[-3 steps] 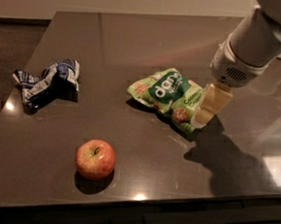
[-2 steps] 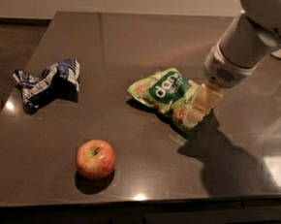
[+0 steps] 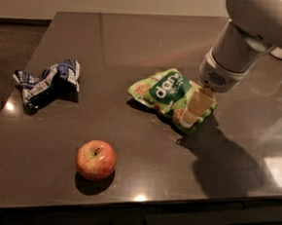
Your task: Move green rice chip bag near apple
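In the camera view, the green rice chip bag (image 3: 164,89) is lying in the middle of the worktop (image 3: 137,41). The tool (image 3: 194,109) is hanging over the bag's 4 o'clock end; whether it is apart or clamped cannot be told. The apple (image 3: 96,160) is sitting well apart at the bag's 7 o'clock, and a crumpled blue bag (image 3: 48,82) is lying at its 9 o'clock.

A crumpled blue-and-white bag (image 3: 48,82) lies on the dark glossy table (image 3: 137,41) — near its left edge
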